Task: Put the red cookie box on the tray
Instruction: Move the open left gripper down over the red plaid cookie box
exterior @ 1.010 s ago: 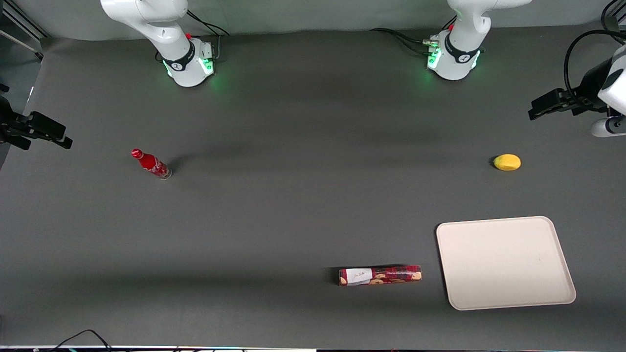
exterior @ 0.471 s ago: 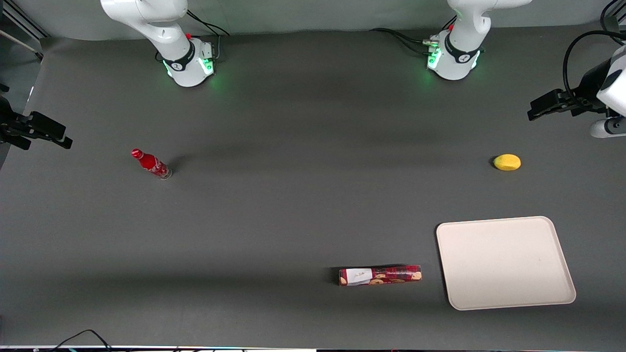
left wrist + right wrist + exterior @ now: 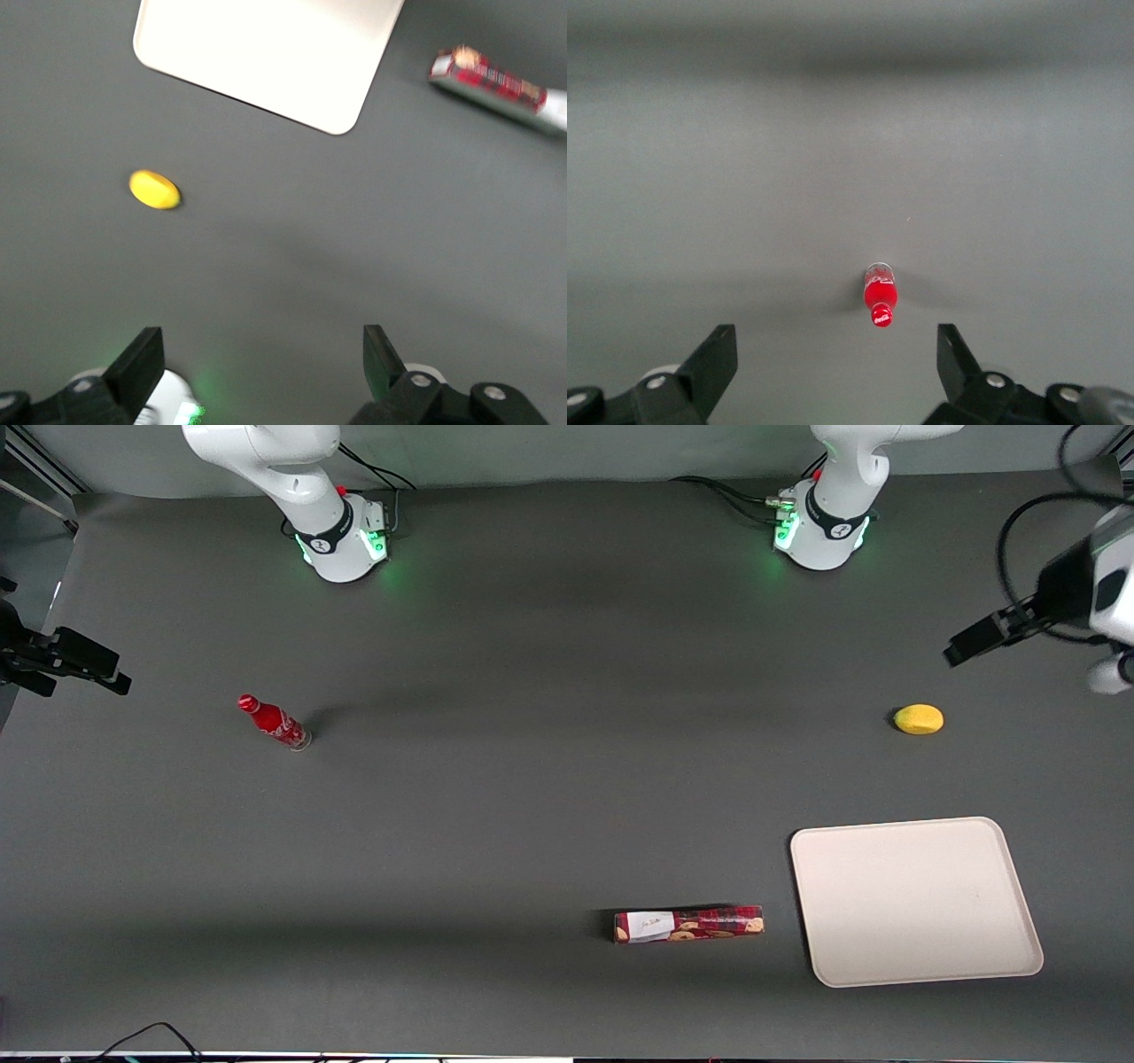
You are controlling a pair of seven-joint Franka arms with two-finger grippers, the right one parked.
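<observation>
The red cookie box (image 3: 688, 925) lies flat on the dark table near the front camera, its white label end pointing toward the parked arm's end. The cream-white tray (image 3: 915, 900) lies beside it, toward the working arm's end, with a small gap between them. My left gripper (image 3: 973, 640) hangs high at the working arm's edge of the table, farther from the camera than the tray, open and empty. In the left wrist view the fingers (image 3: 142, 363) stand wide apart, and the tray (image 3: 266, 53) and the box (image 3: 493, 81) both show.
A yellow lemon (image 3: 919, 719) lies between the gripper and the tray; it also shows in the left wrist view (image 3: 155, 189). A small red bottle (image 3: 274, 723) stands toward the parked arm's end. Both arm bases sit at the table's back edge.
My left gripper has swung a little closer to the front camera and toward the table's middle. The box, tray, lemon and bottle have not moved.
</observation>
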